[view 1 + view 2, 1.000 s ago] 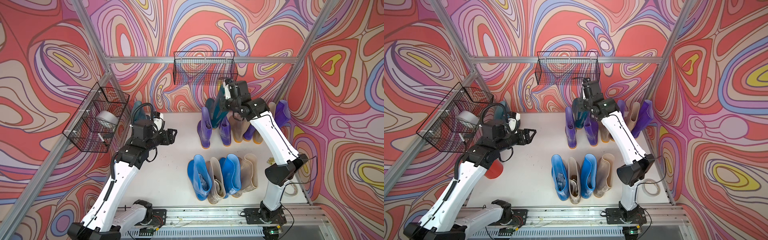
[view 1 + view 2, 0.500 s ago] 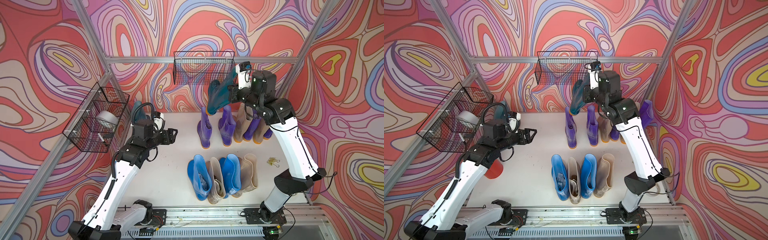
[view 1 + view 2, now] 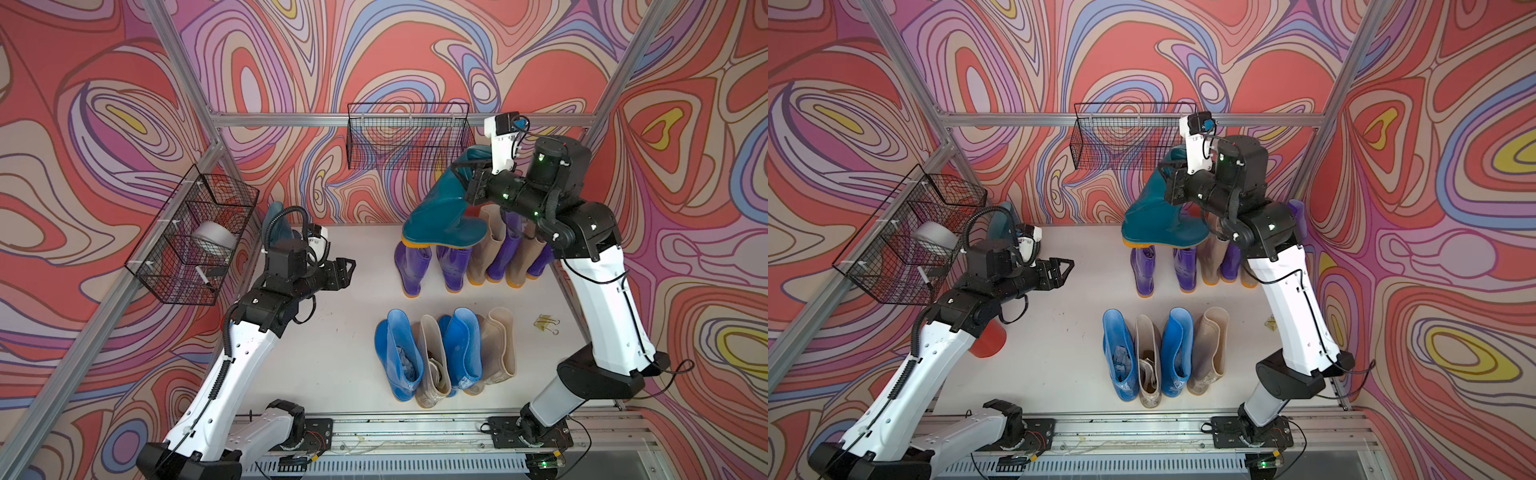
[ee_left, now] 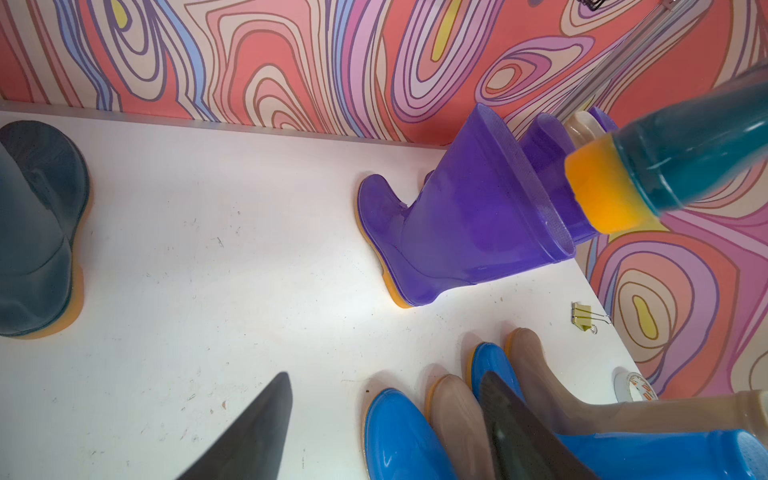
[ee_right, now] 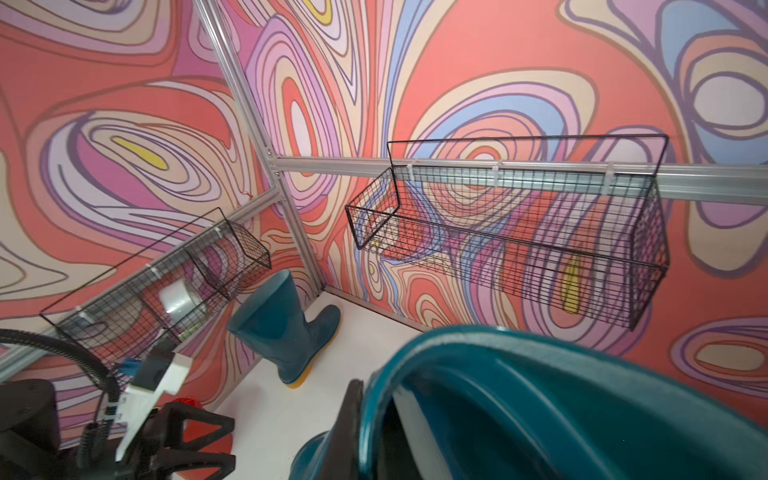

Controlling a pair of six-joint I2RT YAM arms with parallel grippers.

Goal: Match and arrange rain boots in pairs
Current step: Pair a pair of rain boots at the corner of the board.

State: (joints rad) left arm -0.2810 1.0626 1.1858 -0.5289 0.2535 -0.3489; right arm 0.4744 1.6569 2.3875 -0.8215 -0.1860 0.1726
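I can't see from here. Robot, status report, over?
Right gripper shut on dark teal boot, held above purple boots. Left gripper open, empty. Matching boot stands upright, apart.

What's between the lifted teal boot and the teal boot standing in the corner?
Only bare tabletop separates the lifted teal boot and the corner teal boot, shown in the right wrist view.

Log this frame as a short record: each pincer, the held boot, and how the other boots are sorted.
right pincer: shut on the rim of a dark teal boot, held in the air over the back row
left pincer: open, empty
second teal boot: upright, alone in a far corner
front row: blue boots and beige boots alternate, unpaired
back row: purple boots mixed with beige ones
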